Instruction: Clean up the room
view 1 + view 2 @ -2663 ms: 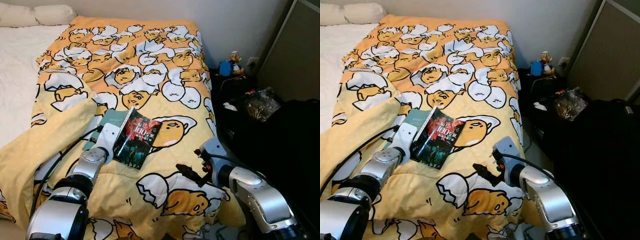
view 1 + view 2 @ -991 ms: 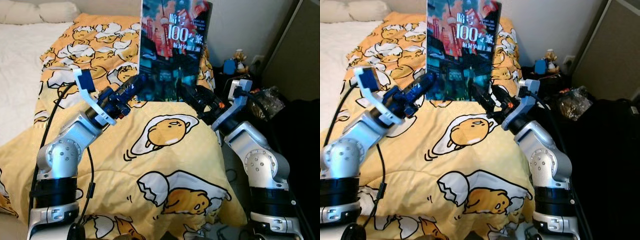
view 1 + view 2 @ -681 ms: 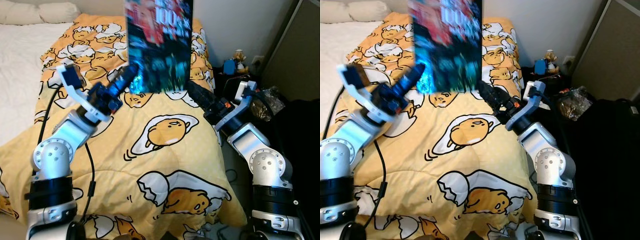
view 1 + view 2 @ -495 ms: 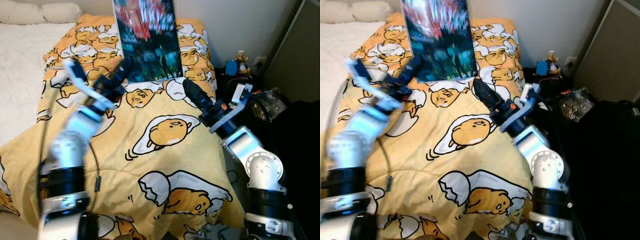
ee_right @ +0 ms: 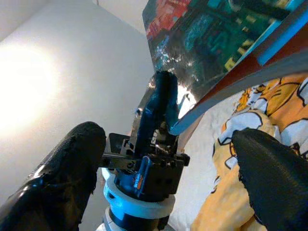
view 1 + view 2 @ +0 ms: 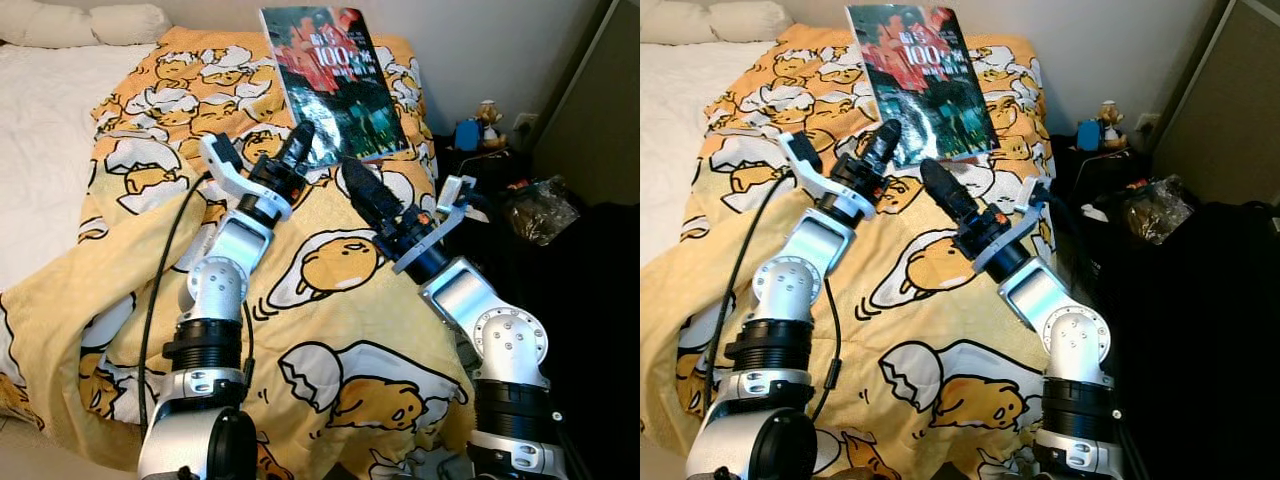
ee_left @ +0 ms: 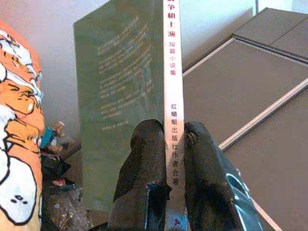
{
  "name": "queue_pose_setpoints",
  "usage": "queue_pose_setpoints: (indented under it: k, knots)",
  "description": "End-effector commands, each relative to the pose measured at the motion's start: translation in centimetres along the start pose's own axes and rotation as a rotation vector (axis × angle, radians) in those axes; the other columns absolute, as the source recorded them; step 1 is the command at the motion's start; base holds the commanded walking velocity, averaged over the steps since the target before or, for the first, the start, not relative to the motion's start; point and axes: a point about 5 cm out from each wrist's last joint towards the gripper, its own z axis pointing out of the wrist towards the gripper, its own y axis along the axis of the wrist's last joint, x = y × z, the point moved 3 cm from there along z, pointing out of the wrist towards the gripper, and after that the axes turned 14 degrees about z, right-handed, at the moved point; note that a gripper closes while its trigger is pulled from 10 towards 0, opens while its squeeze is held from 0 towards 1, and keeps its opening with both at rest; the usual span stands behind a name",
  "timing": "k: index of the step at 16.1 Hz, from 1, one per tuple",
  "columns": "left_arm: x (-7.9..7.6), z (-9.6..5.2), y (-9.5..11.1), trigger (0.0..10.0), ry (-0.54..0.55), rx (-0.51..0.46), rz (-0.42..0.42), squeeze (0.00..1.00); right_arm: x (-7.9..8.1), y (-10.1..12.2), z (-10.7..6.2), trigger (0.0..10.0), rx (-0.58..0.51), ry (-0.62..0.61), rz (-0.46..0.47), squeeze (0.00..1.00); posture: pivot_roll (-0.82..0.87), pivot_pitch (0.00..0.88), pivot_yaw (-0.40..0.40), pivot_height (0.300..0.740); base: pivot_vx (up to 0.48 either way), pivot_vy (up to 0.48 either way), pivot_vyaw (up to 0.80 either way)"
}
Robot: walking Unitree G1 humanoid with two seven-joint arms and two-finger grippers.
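A book (image 6: 335,85) with a dark city cover and "100" on it is held up over the bed, tilted back. My left gripper (image 6: 298,140) is shut on the lower end of its spine; in the left wrist view both black fingers (image 7: 144,159) pinch the white spine beside the green back cover (image 7: 120,96). My right gripper (image 6: 352,172) is just below the book's lower edge and apart from it. In the right wrist view it (image 5: 168,159) stands open, fingers wide with nothing between them.
A yellow duvet (image 6: 330,330) with egg cartoons covers the bed; white sheet (image 6: 40,130) and pillows (image 6: 100,22) lie at the left. To the right are dark furniture, a small figurine (image 6: 487,112), a crinkled plastic bag (image 6: 540,210) and a closet door (image 6: 600,100).
The book came off the duvet and was raised by both grippers. The right gripper has since let go and dropped below it; the left alone holds it, tilted.
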Motion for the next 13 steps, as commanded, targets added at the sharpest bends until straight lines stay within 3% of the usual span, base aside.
queue_pose_setpoints:
  k: [1,4,9,11,12,13]
  knots:
    - [-2.0,1.0,0.6,0.0,-0.094,-0.024,-0.005,0.0,-0.4,-0.3,0.2,10.0,0.012,-0.031,-0.005,1.0,-0.09,0.0,0.073,0.74,0.0,0.0,0.0]
    - [-3.6,0.6,-0.8,0.0,-0.169,0.026,-0.035,0.0,-0.2,0.3,0.6,10.0,-0.036,-0.021,-0.003,1.0,-0.08,0.0,0.075,0.74,0.0,0.0,0.0]
    - [-3.7,0.4,-1.8,0.0,-0.183,0.082,-0.026,0.0,0.9,1.1,0.8,10.0,-0.096,0.06,0.026,1.0,-0.07,0.0,0.074,0.74,0.0,0.0,0.0]
    - [-3.8,0.2,-1.8,0.0,-0.201,0.097,-0.027,0.0,0.9,1.8,0.8,10.0,-0.135,0.064,0.032,0.91,-0.07,0.0,0.074,0.74,0.0,0.0,0.0]
    - [-4.0,0.1,-1.7,0.0,-0.215,0.097,-0.036,0.0,0.8,2.3,0.8,10.0,-0.161,0.057,0.038,0.73,-0.07,0.0,0.074,0.74,0.0,0.0,0.0]
    - [-4.3,0.0,-1.7,0.0,-0.234,0.1,-0.042,0.0,0.6,2.7,0.8,10.0,-0.18,0.039,0.034,0.25,-0.07,0.0,0.074,0.74,0.0,0.0,0.0]
